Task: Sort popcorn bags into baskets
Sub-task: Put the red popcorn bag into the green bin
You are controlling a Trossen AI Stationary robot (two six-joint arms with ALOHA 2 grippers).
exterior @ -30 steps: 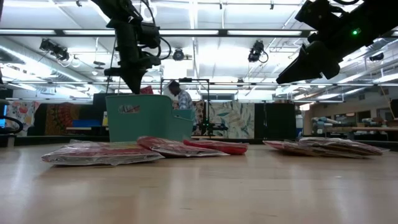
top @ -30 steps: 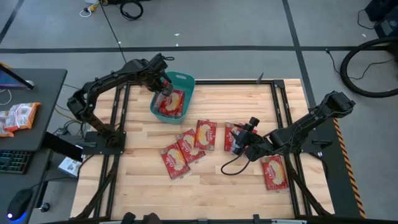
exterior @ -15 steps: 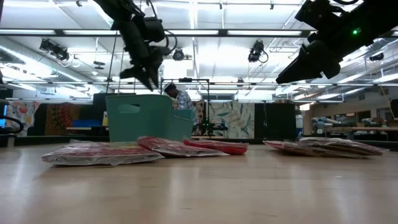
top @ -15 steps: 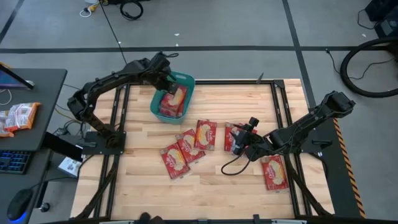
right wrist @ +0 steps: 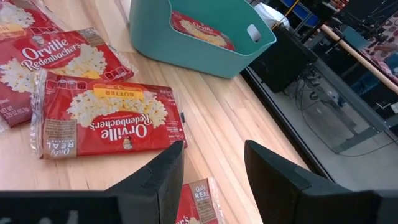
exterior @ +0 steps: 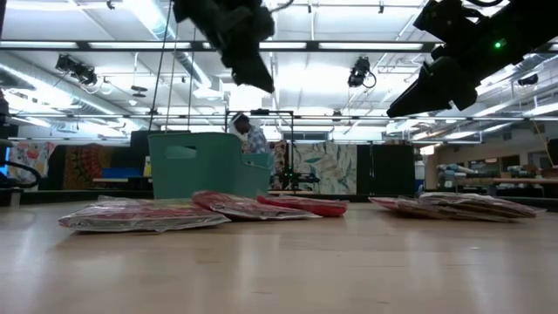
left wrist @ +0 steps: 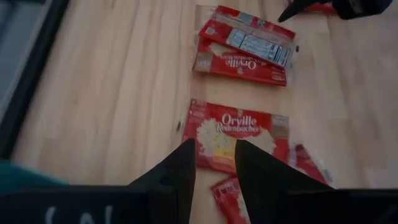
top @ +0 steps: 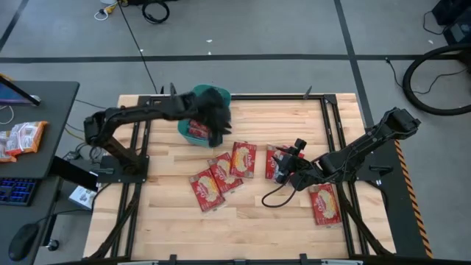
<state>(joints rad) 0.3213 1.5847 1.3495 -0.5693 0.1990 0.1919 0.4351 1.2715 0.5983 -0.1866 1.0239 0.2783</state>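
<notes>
Several red popcorn bags lie flat on the wooden table: three overlapping in the middle (top: 224,174), two overlapping under my right gripper (top: 275,157) and one near the right side (top: 324,204). The teal basket (top: 184,125) stands at the far left with bags in it (right wrist: 200,28). My left gripper (top: 218,124) hangs open and empty above the basket's right rim; its wrist view looks down on a bag (left wrist: 239,132). My right gripper (right wrist: 211,168) hovers open above the table, close to a bag (right wrist: 106,118), touching nothing.
Black frame rails border the table on the left and right (top: 140,158). Bare wood lies along the near edge (top: 250,228) and between the basket and the right rail (top: 280,121). A side desk with orange-and-white packets (top: 20,138) stands off the table's left.
My left gripper has risen from inside the basket and swung toward the table's right and near edge, now past the basket's right rim, toward the bags in the middle. A red corner that showed above the basket's rim in the low view is gone.
</notes>
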